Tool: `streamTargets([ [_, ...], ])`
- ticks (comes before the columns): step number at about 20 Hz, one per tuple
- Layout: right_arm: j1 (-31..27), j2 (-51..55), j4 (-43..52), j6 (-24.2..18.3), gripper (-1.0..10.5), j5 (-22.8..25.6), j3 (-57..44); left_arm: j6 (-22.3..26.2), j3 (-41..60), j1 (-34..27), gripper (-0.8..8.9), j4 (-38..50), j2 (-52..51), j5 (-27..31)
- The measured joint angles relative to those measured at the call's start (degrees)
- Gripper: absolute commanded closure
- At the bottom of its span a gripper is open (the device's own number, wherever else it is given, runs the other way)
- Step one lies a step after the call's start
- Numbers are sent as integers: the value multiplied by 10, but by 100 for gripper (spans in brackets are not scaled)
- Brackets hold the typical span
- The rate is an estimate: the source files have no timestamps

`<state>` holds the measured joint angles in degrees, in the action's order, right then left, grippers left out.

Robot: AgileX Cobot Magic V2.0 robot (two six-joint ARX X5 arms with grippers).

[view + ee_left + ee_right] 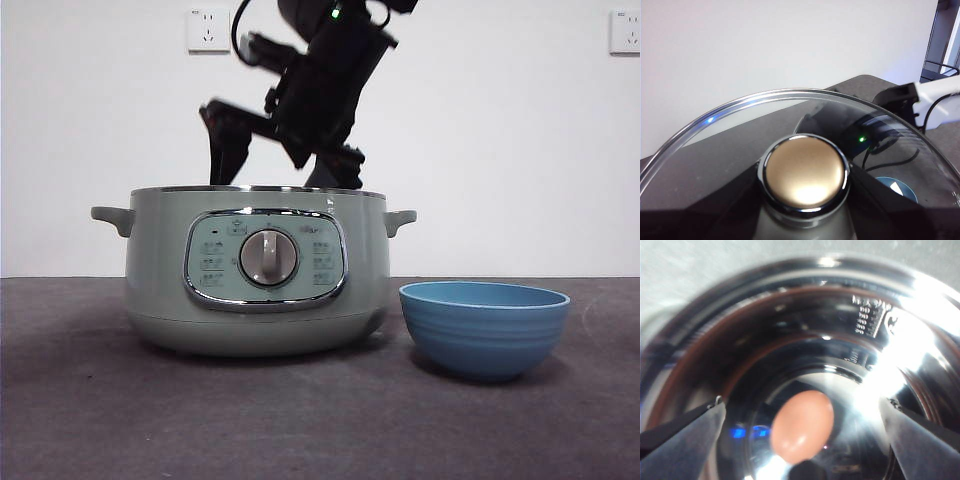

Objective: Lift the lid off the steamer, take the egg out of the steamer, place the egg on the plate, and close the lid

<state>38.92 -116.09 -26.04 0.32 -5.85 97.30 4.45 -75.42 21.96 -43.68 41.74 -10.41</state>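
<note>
a: right claw (802, 415) is hanging over the open steamer (255, 270), jaws spread wide apart with the egg (802, 426) sitting between them down on the shiny bottom. looks lined up so it can drop straight around it.

b: and the lid (805, 145)?

a: left claw (805, 210) is clamped on the knob (805, 172), holding the lid away from the pot so the opening is free. can't place it in the front view though.

b: plate?

a: blue plate (484, 328) is on the table (100, 420) just right of the steamer, nothing in it from what shows, a short carry for the egg i'd guess.
</note>
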Motion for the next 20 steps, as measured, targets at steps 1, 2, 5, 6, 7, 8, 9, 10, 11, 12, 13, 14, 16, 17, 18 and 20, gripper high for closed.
streamTargets([
  [1, 0, -9, 5, -1, 352, 0, 0, 0, 0, 0, 822, 0, 0, 0],
  [2, 1, -18, 6, -2, 352, 1, 0, 0, 0, 0, 822, 0, 0, 0],
  [5, 1, -32, 8, -3, 353, 1, 0, 0, 0, 0, 822, -2, 0, 0],
  [6, 1, -32, 11, -3, 353, 1, 0, 0, 0, 0, 822, -4, 0, 0],
  [7, 1, -32, 14, -4, 354, 1, 0, 0, 0, 0, 822, -5, 0, 0],
  [8, 1, -35, 13, -4, 354, 1, 0, 0, 0, 0, 822, -5, 0, 0],
  [9, 1, -41, 12, -4, 354, 2, 0, 0, 0, 0, 822, -5, 0, 0],
  [10, 1, -49, 11, -6, 357, 1, 0, 0, 0, 0, 822, -6, 0, 0],
  [11, 1, -58, 9, -7, 367, 1, 0, 0, 0, 0, 822, -6, 0, 0],
  [12, 1, -66, 6, -8, 401, 1, 0, 0, 0, 0, 822, -6, 0, 0],
  [13, 1, -68, 7, -10, 420, 3, 1, 0, 0, 0, 822, -6, 0, 0],
  [14, 1, -68, 7, -10, 488, 3, 1, 0, 0, 0, 822, -6, 0, 0],
  [16, 1, -68, 5, -10, 847, 3, 1, 0, 0, 0, 822, -6, 0, 0],
  [17, 1, -68, 3, -10, 944, 2, 1, 0, 0, 0, 822, -6, 0, 0],
  [18, 1, -68, 4, -10, 963, 0, 1, 0, 0, 0, 822, -6, 0, 0],
  [20, 1, -68, 6, -10, 963, -1, 1, 0, 0, 0, 822, -7, 0, 0],
])
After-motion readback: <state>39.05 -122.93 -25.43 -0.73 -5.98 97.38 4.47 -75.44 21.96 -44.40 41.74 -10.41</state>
